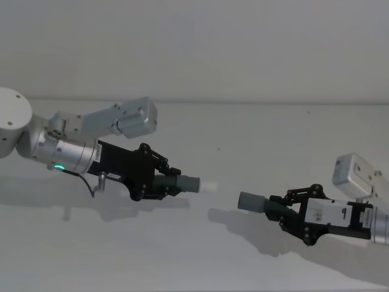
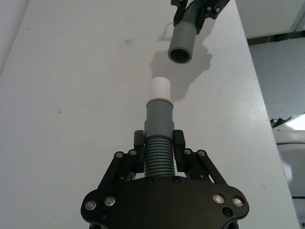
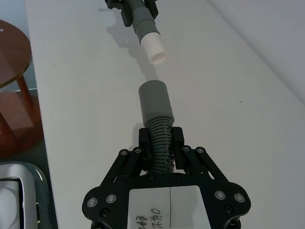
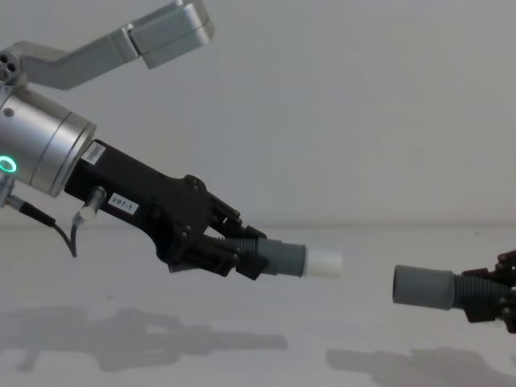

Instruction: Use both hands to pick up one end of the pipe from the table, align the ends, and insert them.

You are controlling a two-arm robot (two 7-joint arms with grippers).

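My left gripper (image 1: 165, 182) (image 2: 158, 143) (image 4: 234, 255) is shut on the ribbed body of one pipe piece (image 1: 188, 184) (image 2: 158, 117). Its grey cuff and white tip (image 1: 208, 186) (image 4: 322, 262) point toward the right. My right gripper (image 1: 284, 210) (image 3: 161, 138) is shut on the ribs of the other pipe piece (image 1: 250, 201) (image 3: 155, 102), whose open grey socket end (image 2: 181, 47) (image 4: 422, 287) faces the white tip. Both pieces hang above the white table (image 1: 182, 255). A short gap separates the ends, and the socket sits slightly lower than the tip.
A thin black cable (image 1: 91, 181) loops under the left wrist. Beyond the table's edge stands a round brown wooden side table (image 3: 12, 57). A pale grey wall (image 1: 243, 48) rises behind the table. Shadows of both arms lie on the surface below.
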